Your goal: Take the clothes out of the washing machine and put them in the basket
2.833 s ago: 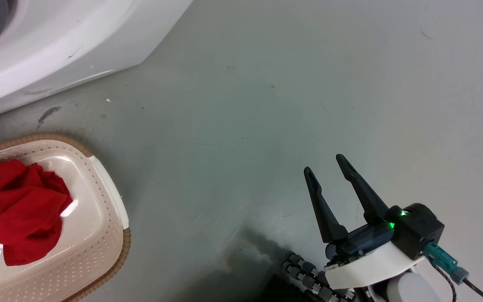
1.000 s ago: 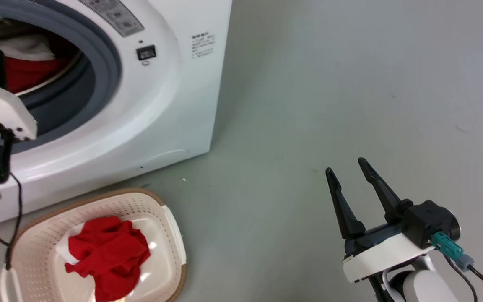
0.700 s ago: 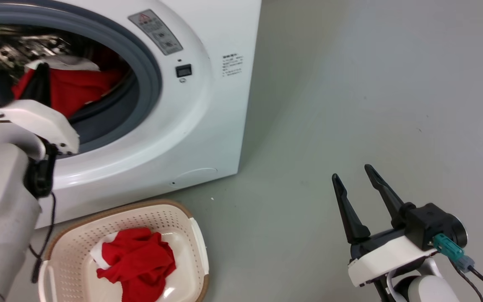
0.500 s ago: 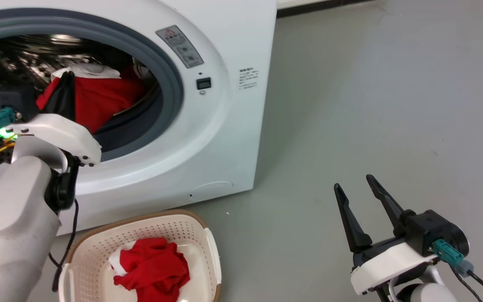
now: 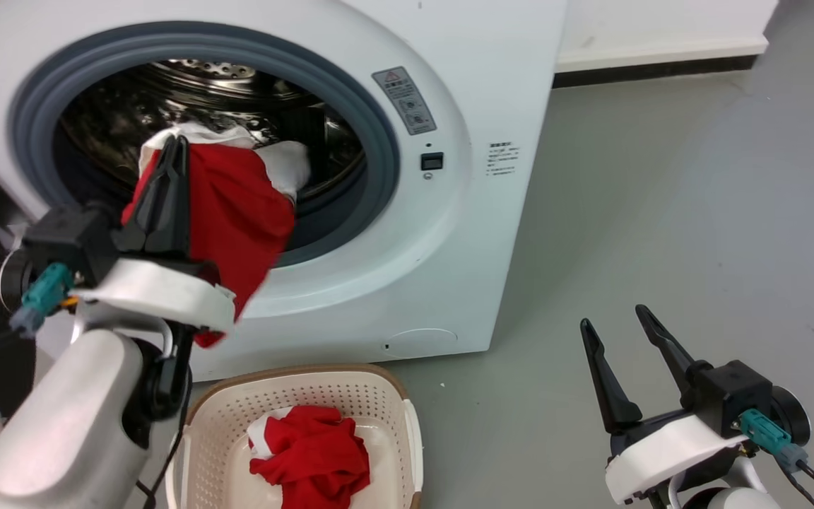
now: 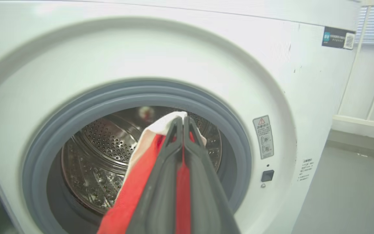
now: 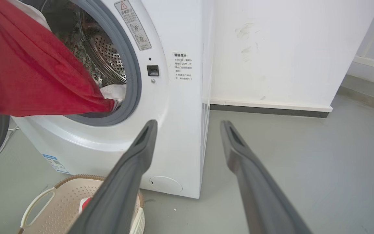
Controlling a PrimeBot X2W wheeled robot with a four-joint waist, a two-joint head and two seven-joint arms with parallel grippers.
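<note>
The left gripper (image 5: 179, 143) is pinched tight on the red-and-white garment (image 5: 237, 212) and holds it in front of the washing machine (image 5: 463, 85). The cloth's far end trails back to the grey rim (image 5: 379, 134) of the porthole, with a white part lying in the steel drum (image 5: 131, 106). The basket (image 5: 294, 373) stands just below the machine's front with a red-and-white garment (image 5: 311, 456) inside. The right gripper (image 5: 613, 317) is spread wide and empty above the bare floor (image 5: 661, 212), well clear of the machine's right edge.
</note>
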